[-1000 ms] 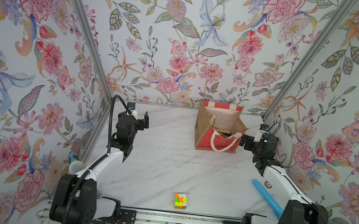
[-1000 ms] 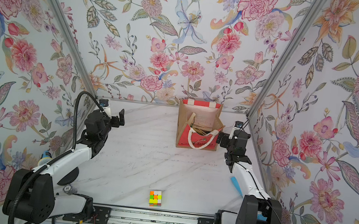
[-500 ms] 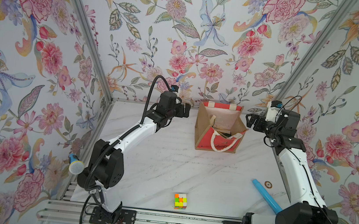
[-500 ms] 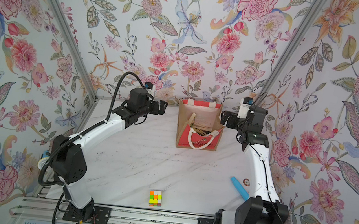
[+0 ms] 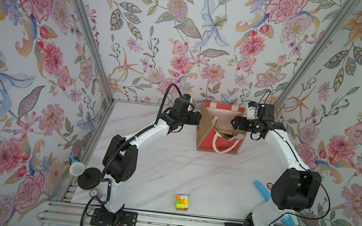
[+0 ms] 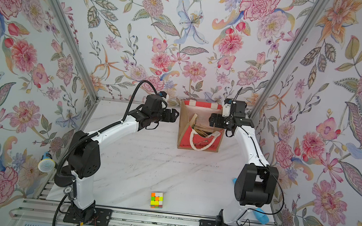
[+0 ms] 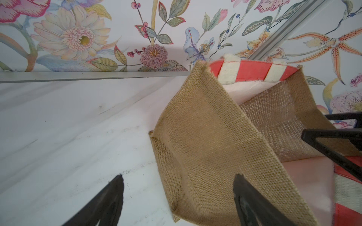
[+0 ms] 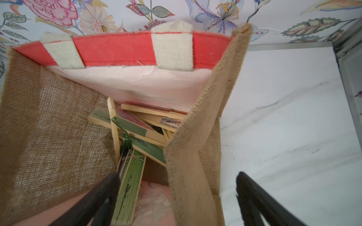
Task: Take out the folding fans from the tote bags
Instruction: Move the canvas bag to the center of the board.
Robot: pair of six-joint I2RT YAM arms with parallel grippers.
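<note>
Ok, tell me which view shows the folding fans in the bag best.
The right wrist view: it looks into the open tote bag and shows the folding fans piled at its bottom, green and pink pleats plain. Both top views show only a few of them past the rim, small. The left wrist view shows none.

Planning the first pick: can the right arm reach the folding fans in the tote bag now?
Probably not yet. The open right gripper straddles the tote bag side wall, one finger inside, one outside. The folding fans lie at the bottom under an open mouth; shifting inward should clear it.
</note>
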